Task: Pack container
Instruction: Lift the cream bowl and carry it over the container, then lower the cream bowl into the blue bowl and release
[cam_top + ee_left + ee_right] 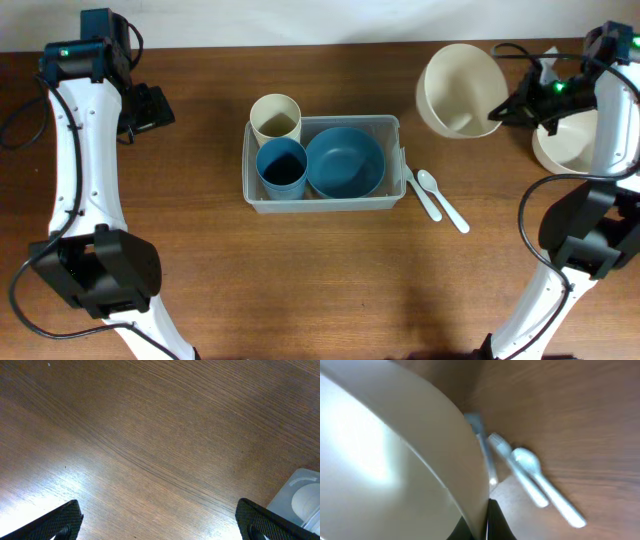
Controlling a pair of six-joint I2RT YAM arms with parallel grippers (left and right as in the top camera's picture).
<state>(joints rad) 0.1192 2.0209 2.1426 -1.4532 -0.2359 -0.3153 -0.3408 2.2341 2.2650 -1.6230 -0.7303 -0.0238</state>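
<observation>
The clear plastic container (392,125) sits mid-table and holds a blue bowl (344,162), a blue cup (281,167) and a cream cup (275,119). My right gripper (500,112) is shut on the rim of a cream bowl (458,88), held tilted above the table right of the container. In the right wrist view the cream bowl (385,460) fills the left side and my fingers (487,522) pinch its wall. My left gripper (155,105) is open and empty over bare wood at the far left; its fingertips (160,525) show apart, with the container's corner (300,497) at the right.
White plastic cutlery (435,195) lies right of the container; it also shows in the right wrist view (535,480). Another cream bowl (565,145) stands at the far right edge under my right arm. The table is brown wood.
</observation>
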